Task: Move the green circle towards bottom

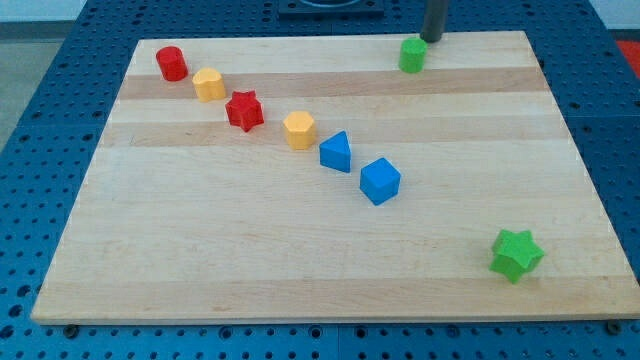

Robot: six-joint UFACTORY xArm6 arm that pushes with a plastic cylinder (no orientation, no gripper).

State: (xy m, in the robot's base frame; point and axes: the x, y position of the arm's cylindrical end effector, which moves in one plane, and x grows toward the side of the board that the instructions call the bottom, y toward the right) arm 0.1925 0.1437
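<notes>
The green circle (412, 55), a short green cylinder, stands near the top edge of the wooden board (250, 250), right of centre. My tip (432, 40) is the lower end of the dark rod; it sits just above and to the right of the green circle, close to it or touching it. A green star (516, 254) lies near the view's bottom right.
A diagonal line of blocks runs from top left toward the centre: red cylinder (171, 64), yellow block (209, 85), red star (244, 110), yellow hexagon (299, 130), blue triangle (337, 152), blue cube (379, 181). The board lies on a blue perforated table (40, 150).
</notes>
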